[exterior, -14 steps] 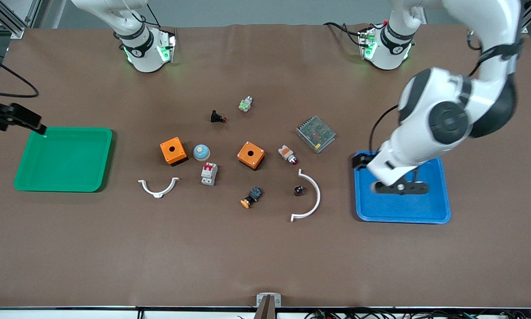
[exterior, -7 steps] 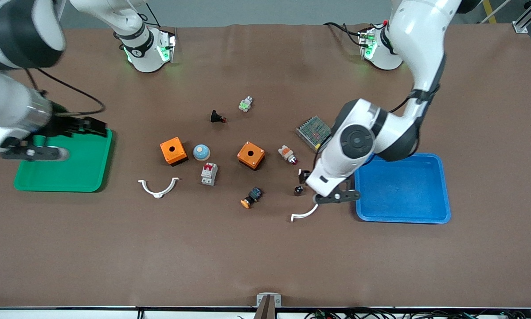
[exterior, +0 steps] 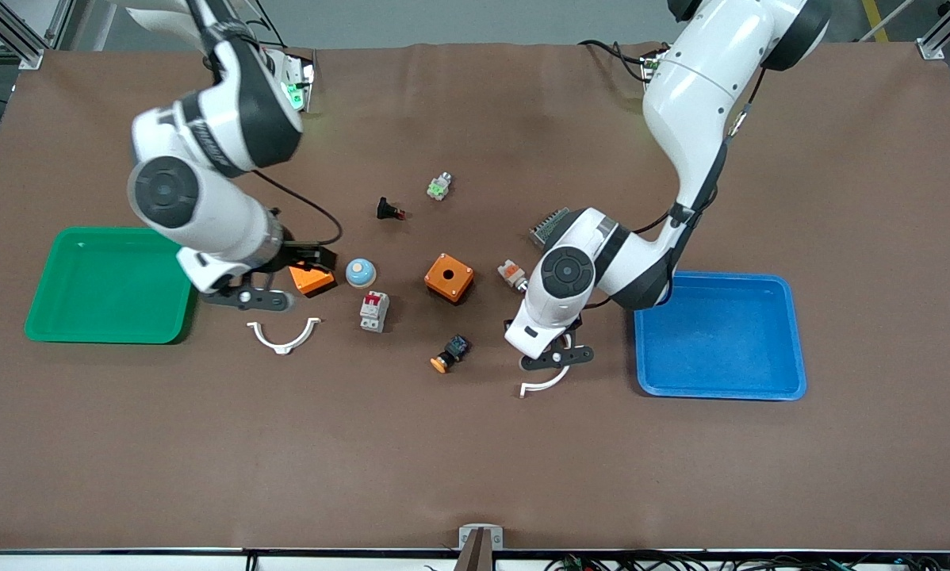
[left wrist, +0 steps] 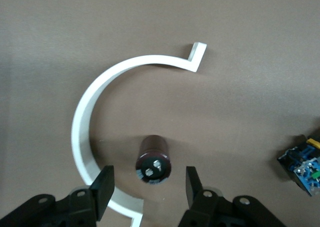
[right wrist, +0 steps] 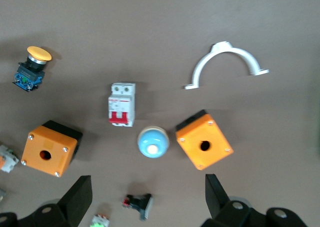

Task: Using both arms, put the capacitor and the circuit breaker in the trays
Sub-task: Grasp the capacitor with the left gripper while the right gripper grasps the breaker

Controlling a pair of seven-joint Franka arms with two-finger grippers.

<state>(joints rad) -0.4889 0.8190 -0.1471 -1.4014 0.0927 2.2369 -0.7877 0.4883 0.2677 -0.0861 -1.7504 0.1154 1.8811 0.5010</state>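
Note:
The capacitor [left wrist: 154, 160], a stubby black cylinder with pale marks on top, stands inside a white curved bracket [left wrist: 85, 137]. My left gripper [left wrist: 148, 189] is open just above it, one finger on each side, not touching. In the front view the left gripper [exterior: 553, 354] and its arm hide the capacitor. The circuit breaker [exterior: 373, 310], white with red toggles, lies on the table near the table's middle and also shows in the right wrist view [right wrist: 122, 104]. My right gripper [exterior: 247, 299] is open and empty, up over the orange box [exterior: 312, 277] beside the circuit breaker.
A green tray [exterior: 110, 285] lies at the right arm's end, a blue tray [exterior: 721, 337] at the left arm's end. Around the middle lie a second orange box [exterior: 449, 277], a blue dome [exterior: 360, 272], an orange-capped button [exterior: 450, 353], a second white bracket [exterior: 283, 337] and small parts.
The left gripper swept from over the blue tray to over the capacitor. The right gripper swept from the green tray's end to over the orange box near the circuit breaker.

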